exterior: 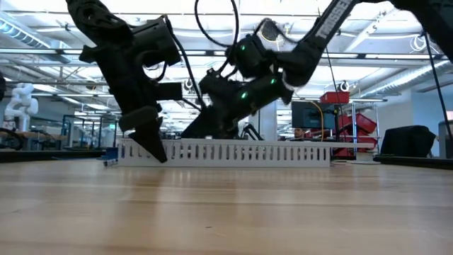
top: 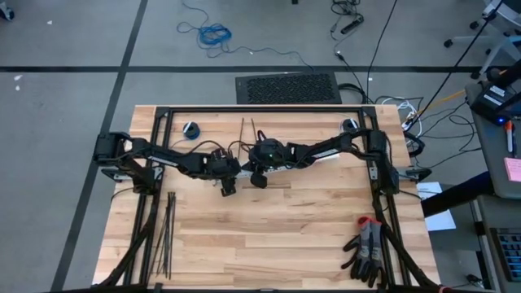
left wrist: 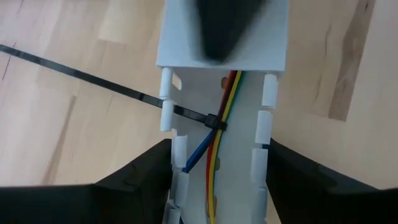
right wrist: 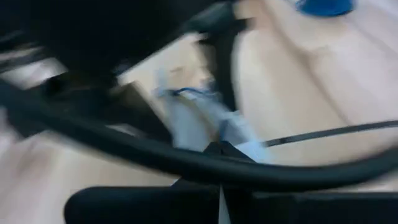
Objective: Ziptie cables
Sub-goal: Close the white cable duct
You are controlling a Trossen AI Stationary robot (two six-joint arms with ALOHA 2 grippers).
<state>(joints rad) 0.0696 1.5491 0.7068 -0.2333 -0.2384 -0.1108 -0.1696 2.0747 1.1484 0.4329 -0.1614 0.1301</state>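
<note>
Left claw (left wrist: 217, 180) grips slotted white plastic channel (left wrist: 221, 74) holding coloured cables (left wrist: 217, 149); right claw (top: 259, 177) closed.

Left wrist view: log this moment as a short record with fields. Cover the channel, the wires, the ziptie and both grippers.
channel: white slotted channel, lying on the wooden table
cables: red, yellow, green and blue wires running along inside the channel
ziptie: black ziptie looped around the wires, its tail passing out through a side slot and across the table
left gripper: left gripper straddles the channel, one finger against each outer wall
right gripper: right gripper shut, at the channel beside the left one
spare zipties: black strips near the table's left edge
</note>
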